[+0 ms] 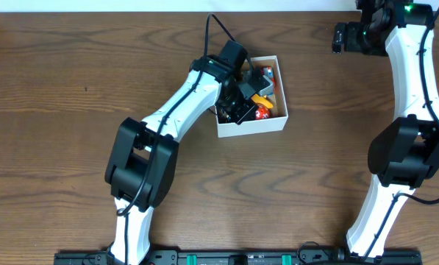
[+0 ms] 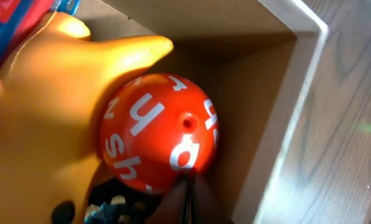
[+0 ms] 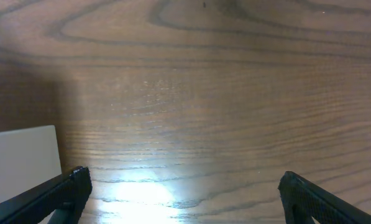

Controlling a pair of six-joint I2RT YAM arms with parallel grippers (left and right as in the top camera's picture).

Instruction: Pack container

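Left end effector (image 1: 241,99) sits inside the box (image 1: 252,126) on the tabletop (image 1: 57,110), beside a red lettered ball (image 2: 157,134); it is shut, with nothing visible in its grip. Right end effector (image 3: 185,183) hangs wide open, well apart.

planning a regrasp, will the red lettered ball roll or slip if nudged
Probably rolls: the red ball looks round. Its glossy skin may slip. The yellow toy and container wall beside it should stop it quickly.
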